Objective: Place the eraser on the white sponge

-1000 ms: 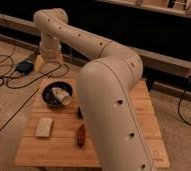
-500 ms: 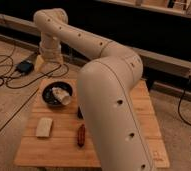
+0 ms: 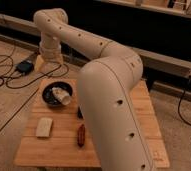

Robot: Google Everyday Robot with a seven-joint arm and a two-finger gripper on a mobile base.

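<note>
Nearest the camera, on the near side of the black bowl, the arm's big cream link fills the foreground and covers the right half of the wooden table. Reddish-brown oblong object lies on the boards nearer than the bowl and to its right, long axis running near-to-far, just beside the link's edge. White sponge lies flat, nearer than the bowl and slightly to its left, well apart from the reddish-brown object. Eraser: small dark block on the table just right of the bowl and a little nearer, between the bowl and the arm link; the link hides part of it, so contact with the link cannot be told. Eraser and sponge lie apart, not touching. Bowl sits on the far-left part of the table, with an irregular white lump inside it, toward its right side. Gripper hangs beyond the bowl, over the table's far edge, at the end of the arm section that drops from an elbow higher up; jaws spread wide but not fully, holding nothing, touching no object. Beyond and left of the bowl, on the floor: a small black box and looping black cables. Farthest from the bowl, a pale ledge runs along a dark wall.
</note>
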